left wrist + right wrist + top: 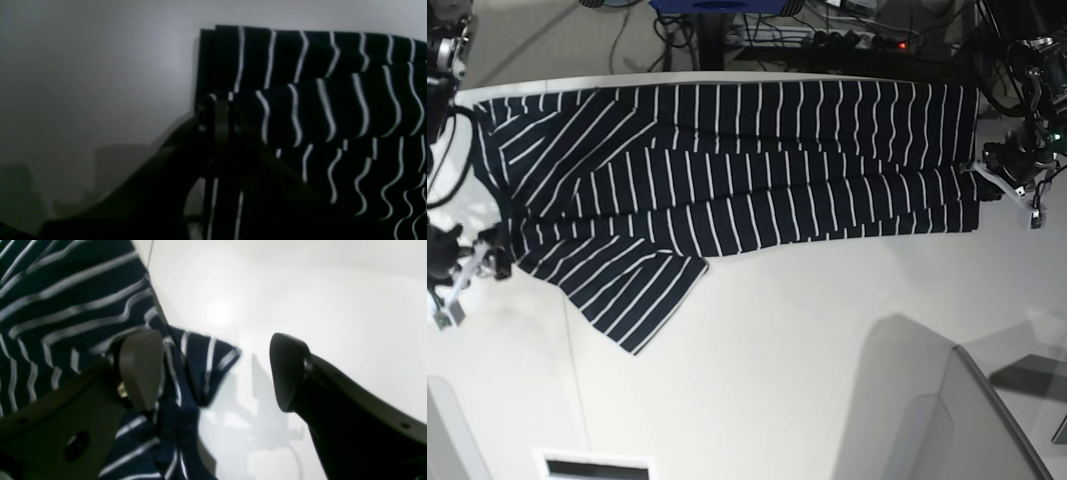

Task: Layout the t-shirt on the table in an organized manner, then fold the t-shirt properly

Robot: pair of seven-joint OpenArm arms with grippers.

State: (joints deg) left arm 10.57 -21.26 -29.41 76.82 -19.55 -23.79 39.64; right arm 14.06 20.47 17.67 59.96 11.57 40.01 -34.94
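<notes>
T-shirt (727,160) spans table's (807,350) far edge; near half bare.

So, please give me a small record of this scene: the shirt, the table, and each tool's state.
garment: t-shirt, dark with thin white stripes, spread across the far part of the table, one long fold laid over its middle
surface: table, off-white
left tool: shut on the t-shirt at its folded edge
right tool: open, one finger over the fabric, the other over bare table
loose part: sleeve sticking out toward the near side
</notes>
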